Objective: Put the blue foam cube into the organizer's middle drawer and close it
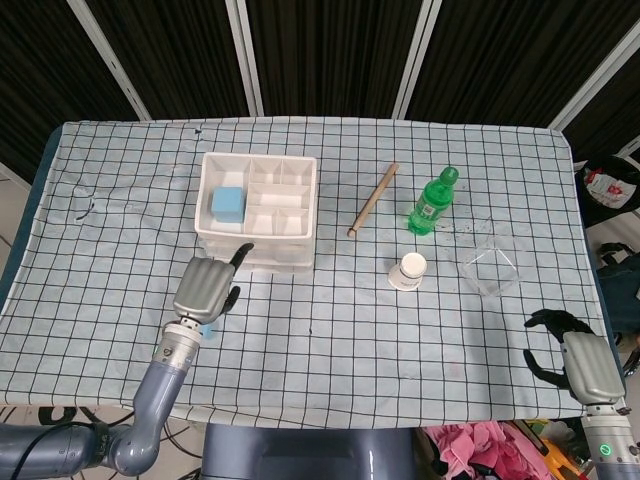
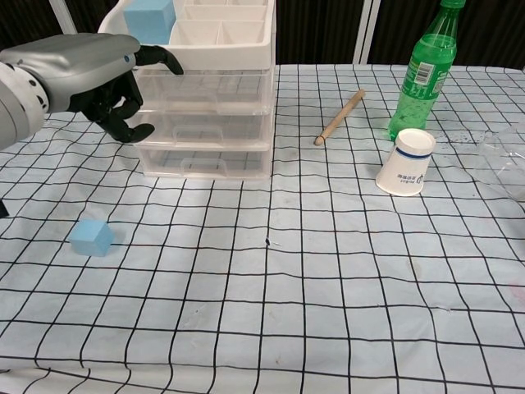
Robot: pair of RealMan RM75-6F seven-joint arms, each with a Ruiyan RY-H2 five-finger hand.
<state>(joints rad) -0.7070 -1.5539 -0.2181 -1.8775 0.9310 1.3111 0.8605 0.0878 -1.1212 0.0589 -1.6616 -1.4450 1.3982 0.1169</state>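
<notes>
The white three-drawer organizer (image 1: 258, 210) (image 2: 209, 107) stands left of centre, all its drawers pushed in; the middle drawer (image 2: 205, 127) has a clear front. A blue block (image 1: 228, 204) (image 2: 149, 18) lies in its top tray. The blue foam cube (image 2: 91, 236) sits on the cloth in front of the organizer, mostly hidden under my arm in the head view. My left hand (image 1: 205, 287) (image 2: 98, 70) holds nothing, its fingers half curled and apart at the drawers' left front corner. My right hand (image 1: 570, 360) hovers at the table's near right edge, holding nothing.
A wooden stick (image 1: 373, 199) (image 2: 340, 116), a green bottle (image 1: 432, 202) (image 2: 422, 74), an overturned paper cup (image 1: 408, 271) (image 2: 406, 162) and a clear plastic container (image 1: 490, 266) (image 2: 504, 160) lie right of the organizer on the checked cloth.
</notes>
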